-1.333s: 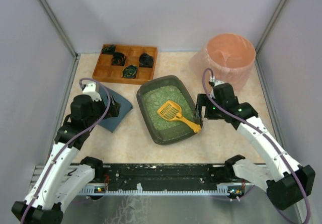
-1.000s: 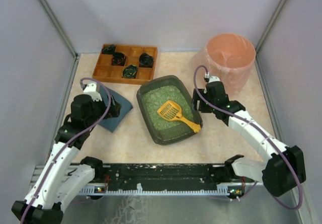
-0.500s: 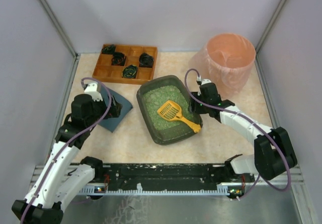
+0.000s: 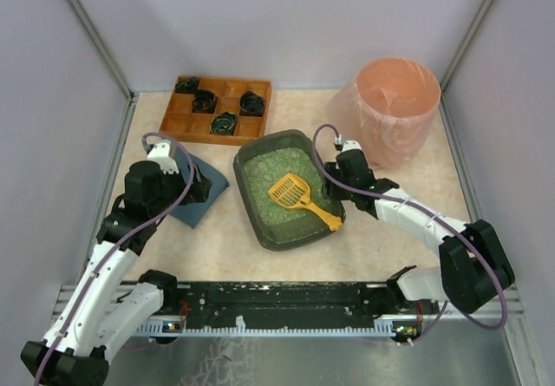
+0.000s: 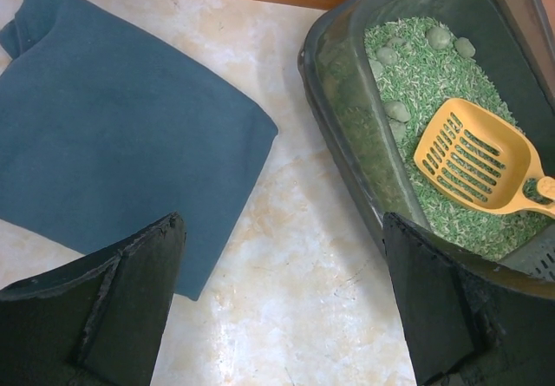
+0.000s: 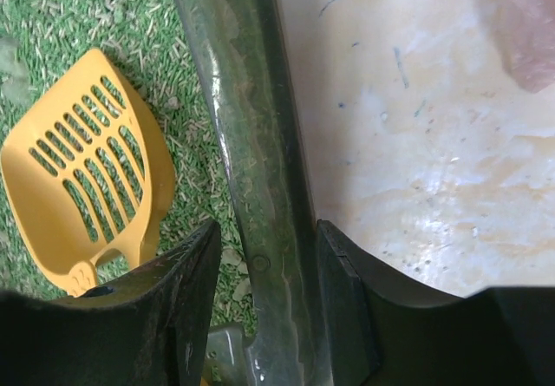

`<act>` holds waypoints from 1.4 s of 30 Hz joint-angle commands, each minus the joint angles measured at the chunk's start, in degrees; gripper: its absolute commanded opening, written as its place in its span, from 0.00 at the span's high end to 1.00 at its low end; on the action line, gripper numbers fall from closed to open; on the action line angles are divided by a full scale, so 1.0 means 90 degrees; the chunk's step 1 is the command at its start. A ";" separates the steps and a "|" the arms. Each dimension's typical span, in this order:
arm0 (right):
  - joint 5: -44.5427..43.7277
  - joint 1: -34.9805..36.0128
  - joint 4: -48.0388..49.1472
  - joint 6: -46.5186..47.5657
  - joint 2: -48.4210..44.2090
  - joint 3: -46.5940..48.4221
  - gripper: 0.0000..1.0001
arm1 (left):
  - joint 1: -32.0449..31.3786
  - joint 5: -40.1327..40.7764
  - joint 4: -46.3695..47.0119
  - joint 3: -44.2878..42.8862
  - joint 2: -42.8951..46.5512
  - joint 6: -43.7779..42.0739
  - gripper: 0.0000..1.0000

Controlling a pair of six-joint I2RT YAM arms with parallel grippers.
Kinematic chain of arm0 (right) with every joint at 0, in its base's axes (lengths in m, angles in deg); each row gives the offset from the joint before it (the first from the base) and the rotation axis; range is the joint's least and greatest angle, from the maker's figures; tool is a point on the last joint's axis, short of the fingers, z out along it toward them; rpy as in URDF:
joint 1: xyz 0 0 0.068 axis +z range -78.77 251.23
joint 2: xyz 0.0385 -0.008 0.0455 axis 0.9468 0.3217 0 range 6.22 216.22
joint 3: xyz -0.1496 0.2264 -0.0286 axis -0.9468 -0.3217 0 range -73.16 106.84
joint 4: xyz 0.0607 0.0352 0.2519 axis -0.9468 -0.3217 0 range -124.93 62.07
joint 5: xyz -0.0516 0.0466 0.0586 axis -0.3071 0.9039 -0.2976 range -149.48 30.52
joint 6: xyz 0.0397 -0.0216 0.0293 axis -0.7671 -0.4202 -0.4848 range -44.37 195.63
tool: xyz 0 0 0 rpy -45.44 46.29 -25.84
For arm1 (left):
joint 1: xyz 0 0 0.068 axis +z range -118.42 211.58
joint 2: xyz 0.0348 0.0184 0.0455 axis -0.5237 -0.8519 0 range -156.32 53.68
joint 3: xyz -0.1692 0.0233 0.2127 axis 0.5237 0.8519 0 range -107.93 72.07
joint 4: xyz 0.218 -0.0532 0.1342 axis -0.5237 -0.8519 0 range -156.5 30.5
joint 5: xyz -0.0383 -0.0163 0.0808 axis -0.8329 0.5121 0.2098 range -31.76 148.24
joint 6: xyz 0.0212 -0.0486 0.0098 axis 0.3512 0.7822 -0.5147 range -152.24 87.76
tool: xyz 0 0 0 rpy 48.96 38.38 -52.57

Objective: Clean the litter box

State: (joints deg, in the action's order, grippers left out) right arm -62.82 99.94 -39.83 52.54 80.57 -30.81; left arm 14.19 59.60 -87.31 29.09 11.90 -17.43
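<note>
Right gripper [image 6: 264, 256] straddling the litter box [image 4: 246, 197] rim; left gripper [image 5: 282, 230] spread wide, empty.
The box sits directly under the right gripper, one finger inside its wall and one outside, only the outer one against it. It is stiff plastic, likely heavy with litter and slick, so a rim hold suits dragging rather than lifting. The yellow scoop [image 4: 291, 193] lies on the litter beside the inner finger.

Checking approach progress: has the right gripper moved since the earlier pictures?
Yes. The right gripper has shifted left, away from the pink bin, and now straddles the right rim of the litter box.
</note>
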 commanded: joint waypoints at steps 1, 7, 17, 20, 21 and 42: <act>0.1049 0.1055 0.0172 -0.0915 0.0020 -0.0140 0.53 | -0.0030 -0.0095 0.0219 0.0051 -0.0011 -0.0096 0.00; 0.0736 0.1746 0.0073 -0.1297 -0.0082 -0.0066 0.53 | -0.0031 -0.0093 0.0223 0.0055 -0.0030 -0.0093 0.00; -0.0870 0.1810 -0.1257 -0.1087 -0.0511 0.0480 0.49 | -0.0030 -0.0103 0.0220 0.0055 -0.0080 -0.0093 0.00; -0.1260 0.1803 -0.1636 -0.0945 -0.0693 0.0749 0.42 | -0.0027 -0.0110 0.0226 0.0054 -0.0076 -0.0093 0.00; -0.1395 0.1801 -0.1724 -0.0885 -0.0785 0.0846 0.41 | -0.0029 -0.0112 0.0229 0.0050 -0.0078 -0.0093 0.00; -0.3402 -0.0892 -0.2969 -0.0247 -0.1992 0.3738 0.26 | -0.0031 -0.0205 0.0239 0.0051 -0.0133 -0.0102 0.00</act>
State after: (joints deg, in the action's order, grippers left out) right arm -89.64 99.51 -65.69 50.57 63.58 -3.08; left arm 14.19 58.66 -86.57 29.26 10.70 -17.69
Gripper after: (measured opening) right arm 0.738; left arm 0.997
